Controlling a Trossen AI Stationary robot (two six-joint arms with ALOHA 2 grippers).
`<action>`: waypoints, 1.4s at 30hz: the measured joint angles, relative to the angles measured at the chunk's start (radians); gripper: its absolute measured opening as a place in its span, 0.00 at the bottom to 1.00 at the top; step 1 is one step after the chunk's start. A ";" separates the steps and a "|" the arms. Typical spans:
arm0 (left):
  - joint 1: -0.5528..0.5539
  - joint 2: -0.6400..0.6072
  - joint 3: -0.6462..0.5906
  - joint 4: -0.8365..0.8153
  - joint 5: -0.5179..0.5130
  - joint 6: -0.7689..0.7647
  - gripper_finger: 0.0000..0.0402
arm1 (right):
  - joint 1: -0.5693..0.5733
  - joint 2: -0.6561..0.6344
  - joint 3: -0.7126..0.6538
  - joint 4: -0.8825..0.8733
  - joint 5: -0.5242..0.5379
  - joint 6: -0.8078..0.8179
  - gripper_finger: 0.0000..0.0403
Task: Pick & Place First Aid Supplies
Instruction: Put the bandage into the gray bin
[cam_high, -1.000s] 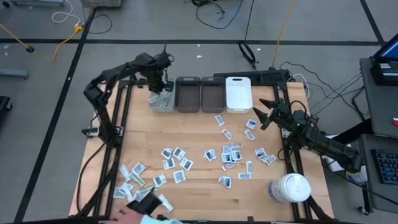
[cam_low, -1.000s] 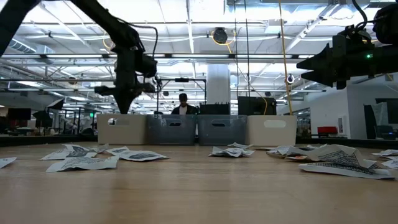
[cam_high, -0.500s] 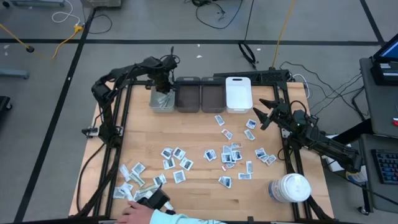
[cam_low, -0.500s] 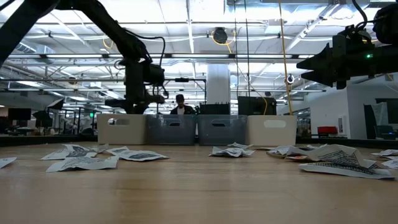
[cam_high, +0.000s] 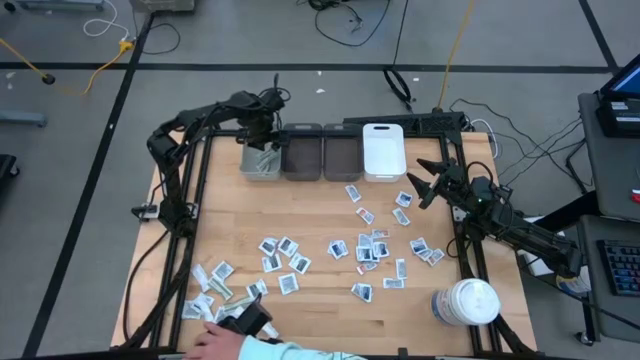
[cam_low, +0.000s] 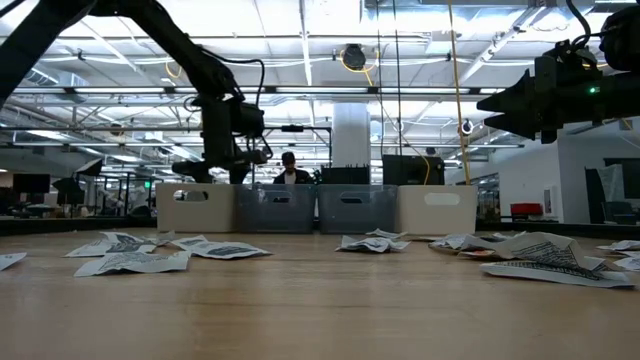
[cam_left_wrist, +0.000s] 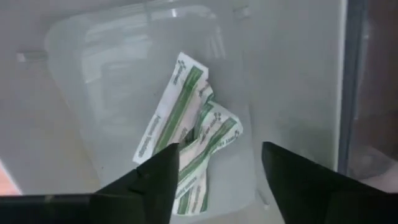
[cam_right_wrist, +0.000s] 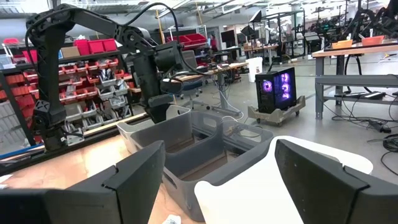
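Where the left hand (cam_left_wrist: 214, 171) hangs open, green-printed strips (cam_left_wrist: 186, 140), lettering unreadable

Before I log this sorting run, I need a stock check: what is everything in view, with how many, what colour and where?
Sachets: dozens, white with dark print, scattered over the wooden table.
Wrapped strips: a few, pale with green print, lying in the leftmost bin.
Grey bins: two, side by side in the far row.
White bin: one, at the row's right end.
White jar: one, lidded, near right corner.
Person's hand: one, holding a dark object at the near left edge.
Left gripper: over the leftmost bin, open, holding nothing.
Right gripper: above the table's right side, open, empty.
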 joint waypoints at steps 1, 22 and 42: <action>0.001 -0.005 0.000 -0.002 0.015 0.011 0.62 | 0.000 0.000 0.000 0.000 0.000 0.000 0.74; -0.090 -0.274 0.000 -0.328 0.033 0.699 0.70 | 0.000 0.000 0.000 0.000 0.000 0.000 0.74; -0.704 -0.282 0.000 -0.323 -0.135 0.699 0.70 | 0.000 0.000 0.000 0.000 0.000 0.000 0.74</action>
